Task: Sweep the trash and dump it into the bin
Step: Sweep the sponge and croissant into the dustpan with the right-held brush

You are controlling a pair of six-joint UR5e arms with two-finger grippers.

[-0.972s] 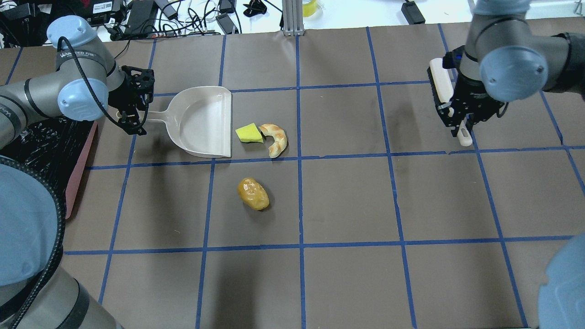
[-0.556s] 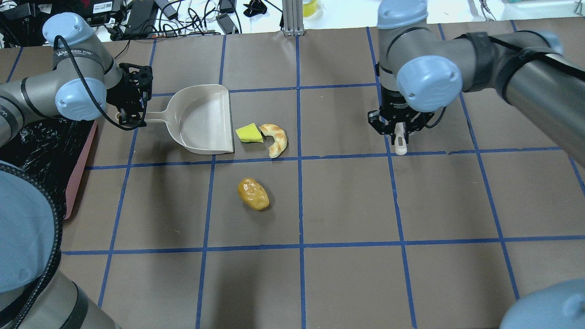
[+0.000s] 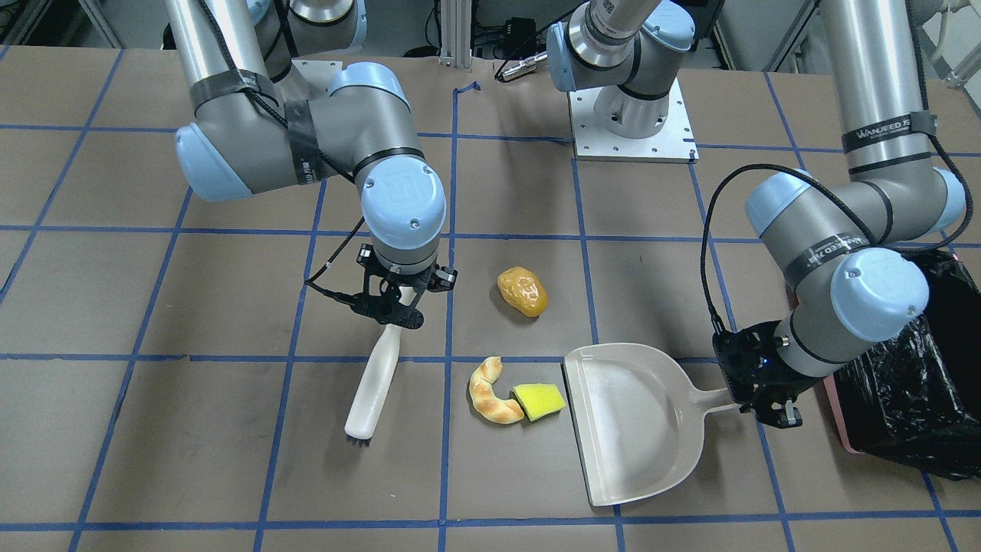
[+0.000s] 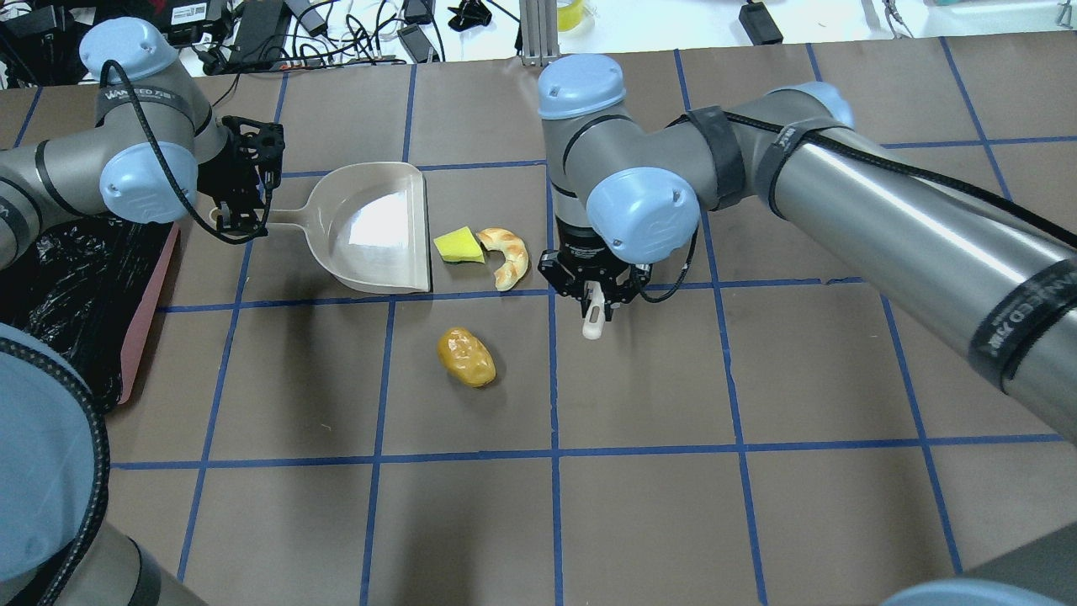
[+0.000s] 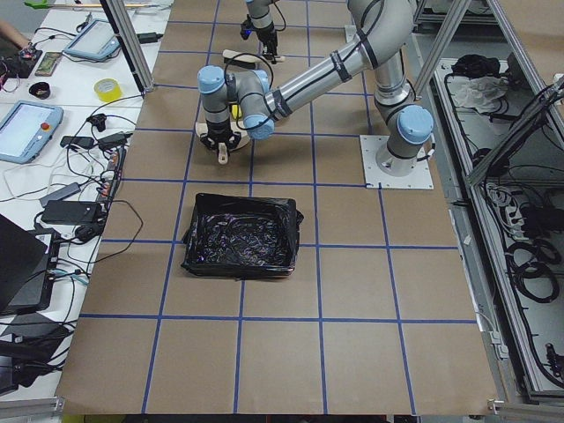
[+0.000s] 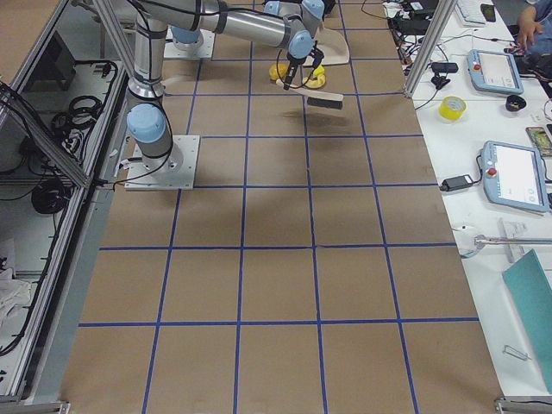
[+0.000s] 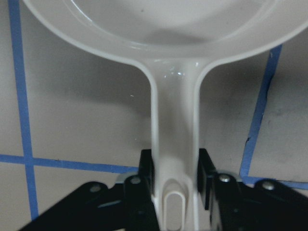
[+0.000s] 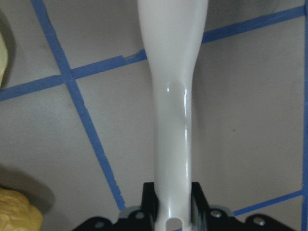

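The golden potato lump (image 4: 465,357) (image 3: 523,291) lies alone on the table. The tan croissant (image 4: 507,255) (image 3: 490,392) and the yellow wedge (image 4: 458,246) (image 3: 539,400) lie together just off the open edge of the beige dustpan (image 4: 370,225) (image 3: 636,422). My left gripper (image 4: 242,220) (image 3: 766,399) (image 7: 175,192) is shut on the dustpan's handle. My right gripper (image 4: 594,295) (image 3: 391,307) (image 8: 171,207) is shut on a white brush (image 3: 375,383) (image 8: 173,96), whose bristle end is low over the table beside the croissant, on the side away from the dustpan. The pink bin (image 4: 150,307) (image 3: 835,425) with its black bag stands beside the left gripper.
The right arm's elbow and forearm (image 4: 841,194) stretch across the table's right half. The robot's base plate (image 3: 632,130) sits at the near middle edge. Cables and power bricks (image 4: 336,34) lie beyond the far edge. Blue tape lines grid the brown table.
My right arm has swung left across the table with the brush, from the far right to just right of the croissant. The left gripper and dustpan have barely shifted. The trash has not moved.
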